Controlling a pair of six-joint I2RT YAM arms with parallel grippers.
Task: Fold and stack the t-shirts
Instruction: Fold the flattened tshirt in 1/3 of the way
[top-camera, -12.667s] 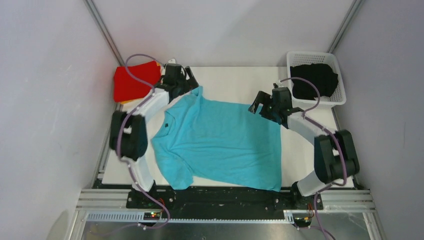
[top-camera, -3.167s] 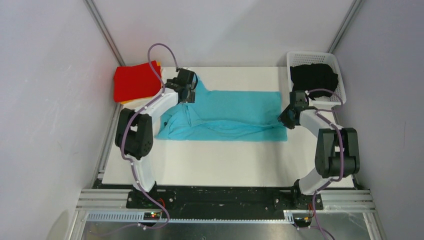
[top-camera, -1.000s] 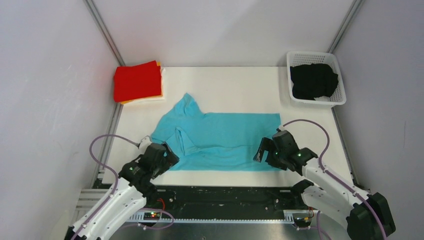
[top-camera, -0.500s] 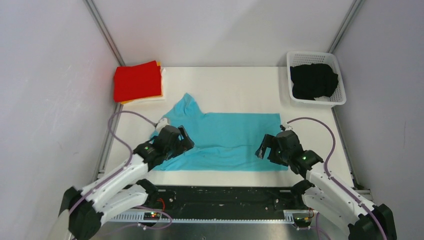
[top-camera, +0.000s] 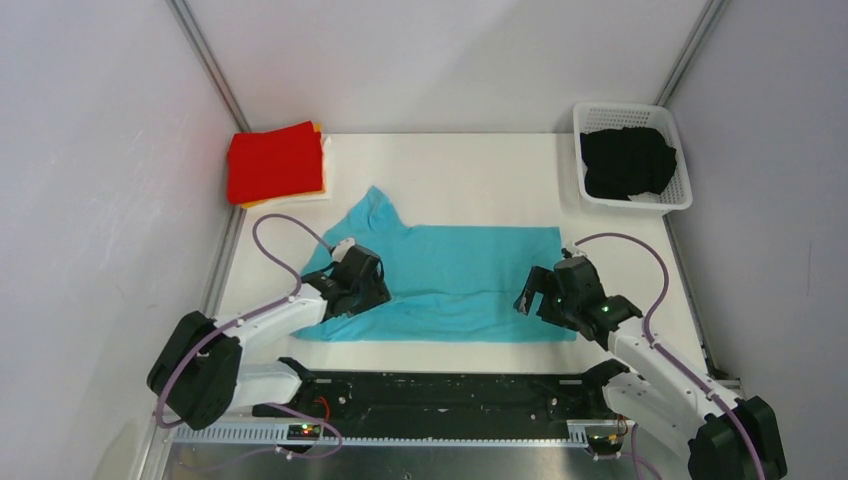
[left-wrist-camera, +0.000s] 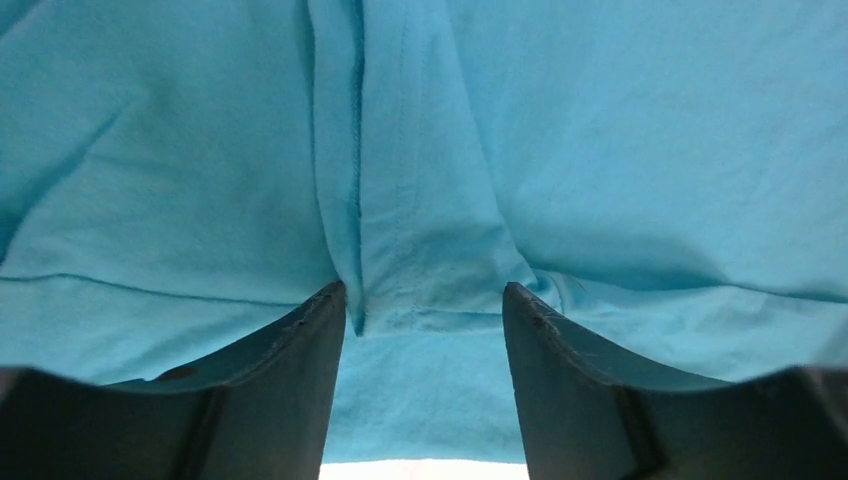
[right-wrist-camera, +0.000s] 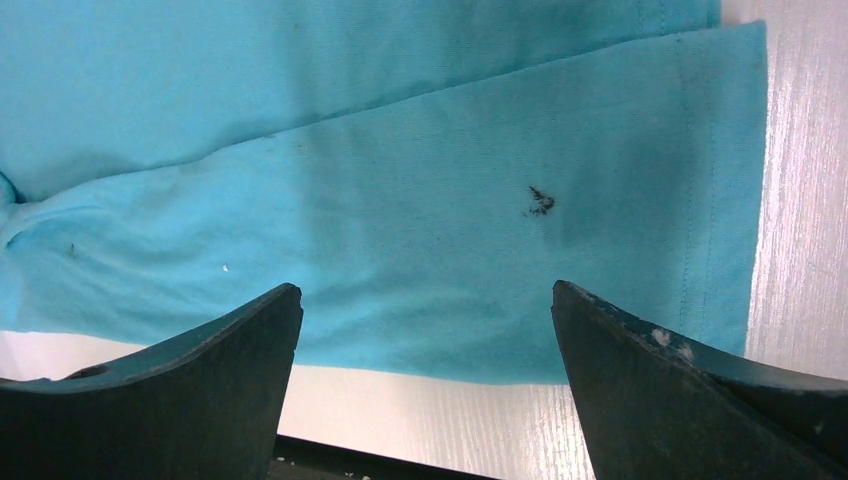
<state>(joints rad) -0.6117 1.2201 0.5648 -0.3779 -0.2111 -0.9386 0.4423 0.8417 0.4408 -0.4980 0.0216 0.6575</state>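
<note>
The turquoise-blue t-shirt (top-camera: 450, 275) lies folded lengthwise into a wide band across the middle of the white table (top-camera: 470, 170), one sleeve poking up at its far left. My left gripper (top-camera: 368, 290) is open, low over the shirt's near left part; in the left wrist view (left-wrist-camera: 424, 305) a folded sleeve hem (left-wrist-camera: 420, 250) lies between its fingers. My right gripper (top-camera: 533, 300) is open over the shirt's near right corner, whose near edge shows in the right wrist view (right-wrist-camera: 427, 300). A folded red t-shirt (top-camera: 274, 162) tops a stack at the back left. A black t-shirt (top-camera: 627, 160) lies in the basket.
The white lattice basket (top-camera: 680, 198) stands at the back right corner. Orange and white edges (top-camera: 322, 160) show under the red shirt. Metal frame posts rise at both back corners. The black base rail (top-camera: 450, 390) runs along the near edge.
Since a second ago my left arm has swung inward a little farther over the shirt's left part. My right gripper has shifted slightly farther over the right corner. The shirt has not moved.
</note>
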